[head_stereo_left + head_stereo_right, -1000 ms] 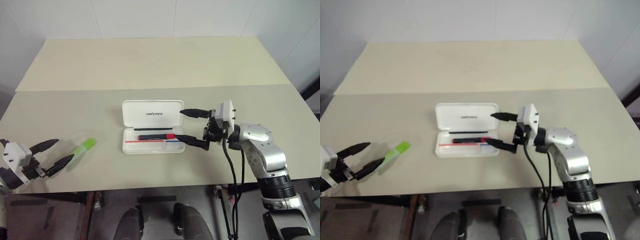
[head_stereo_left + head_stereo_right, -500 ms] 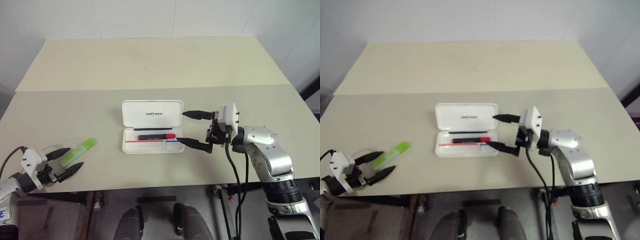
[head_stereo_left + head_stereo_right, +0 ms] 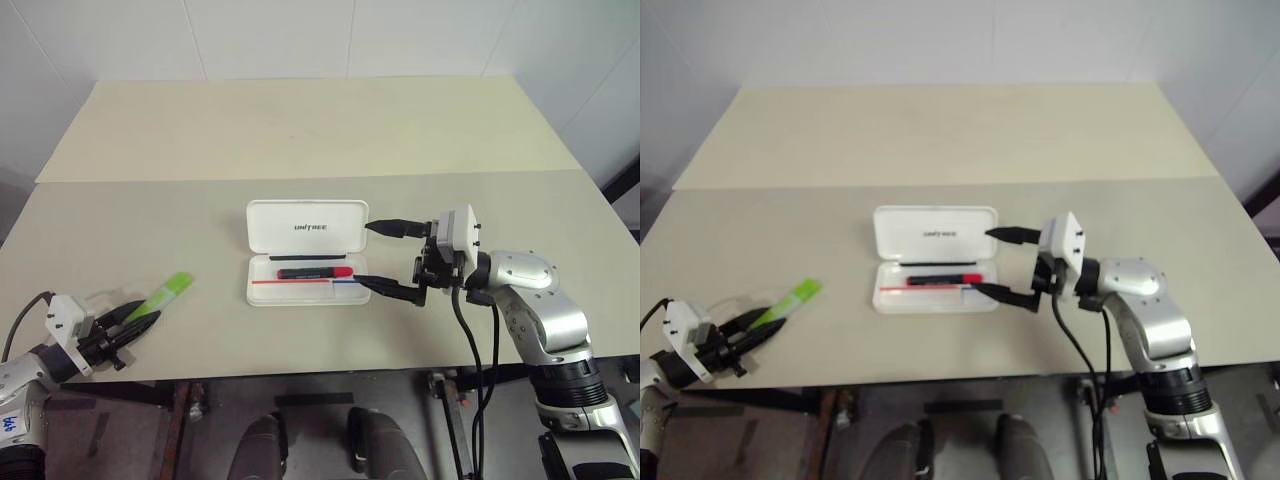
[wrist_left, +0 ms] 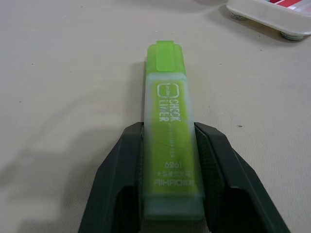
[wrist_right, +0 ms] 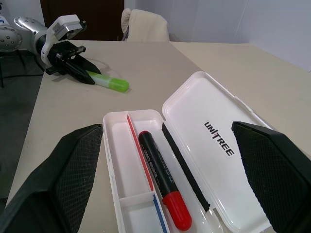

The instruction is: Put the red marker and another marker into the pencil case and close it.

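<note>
I see a white pencil case (image 3: 305,252), black UNITREE lettering on its lid, thin red and blue stripes inside. In it the red marker (image 3: 314,272): black barrel, red cap. Left of the case, a lime-green marker (image 4: 170,126) with white print. Black gripper fingers (image 4: 121,184). Beige worktop (image 3: 300,130).

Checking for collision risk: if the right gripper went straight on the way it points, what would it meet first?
Probably the open pencil case: the right gripper points at its near end, fingers spread wide to either side. Height above the tray is unclear.
</note>
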You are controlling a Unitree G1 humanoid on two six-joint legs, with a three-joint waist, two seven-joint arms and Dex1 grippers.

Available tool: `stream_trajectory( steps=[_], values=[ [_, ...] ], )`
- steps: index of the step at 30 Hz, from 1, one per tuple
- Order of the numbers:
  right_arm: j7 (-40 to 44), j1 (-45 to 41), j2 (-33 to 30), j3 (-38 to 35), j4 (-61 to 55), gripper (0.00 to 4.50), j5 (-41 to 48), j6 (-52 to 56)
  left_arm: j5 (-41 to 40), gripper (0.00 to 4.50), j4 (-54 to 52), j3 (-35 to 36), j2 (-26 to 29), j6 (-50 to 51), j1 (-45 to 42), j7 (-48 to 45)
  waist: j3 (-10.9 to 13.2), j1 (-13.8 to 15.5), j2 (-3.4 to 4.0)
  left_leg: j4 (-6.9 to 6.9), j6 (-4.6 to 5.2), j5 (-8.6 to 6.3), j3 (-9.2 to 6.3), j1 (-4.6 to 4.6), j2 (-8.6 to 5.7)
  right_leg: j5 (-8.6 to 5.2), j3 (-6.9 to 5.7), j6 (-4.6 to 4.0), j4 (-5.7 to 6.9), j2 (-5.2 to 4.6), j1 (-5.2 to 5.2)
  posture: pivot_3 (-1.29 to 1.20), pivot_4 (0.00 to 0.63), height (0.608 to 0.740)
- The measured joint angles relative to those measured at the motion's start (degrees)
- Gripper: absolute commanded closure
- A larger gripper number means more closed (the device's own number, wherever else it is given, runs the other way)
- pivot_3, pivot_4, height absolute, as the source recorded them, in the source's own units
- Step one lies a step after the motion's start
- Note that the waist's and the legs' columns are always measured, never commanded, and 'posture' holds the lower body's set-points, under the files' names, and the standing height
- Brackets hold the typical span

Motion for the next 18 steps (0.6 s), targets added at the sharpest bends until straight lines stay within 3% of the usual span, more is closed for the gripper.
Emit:
stream_trajectory(
  steps=[7,18],
  values=[
    [-0.02,-0.01,0.0,0.0,0.0,0.0,-0.02,-0.03,0.0,3.47,-0.87,-0.61,-0.32,-0.16,0.21,1.5,-0.03,0.03,0.03,0.04,-0.01,0.0,0.01,0.01,0.0,0.0,0.0,0.0,0.04,-0.01,0.0,0.0,0.15,0.74],
    [1.39,0.19,-0.66,-0.68,0.01,0.0,1.19,-1.15,-2.69,3.47,-11.56,-4.47,-2.8,7.19,-4.12,0.48,-0.1,0.31,-0.1,0.24,0.01,0.0,-0.02,-0.06,0.01,0.03,-0.05,0.04,0.1,0.03,0.03,0.0,0.15,0.74]
  ],
)
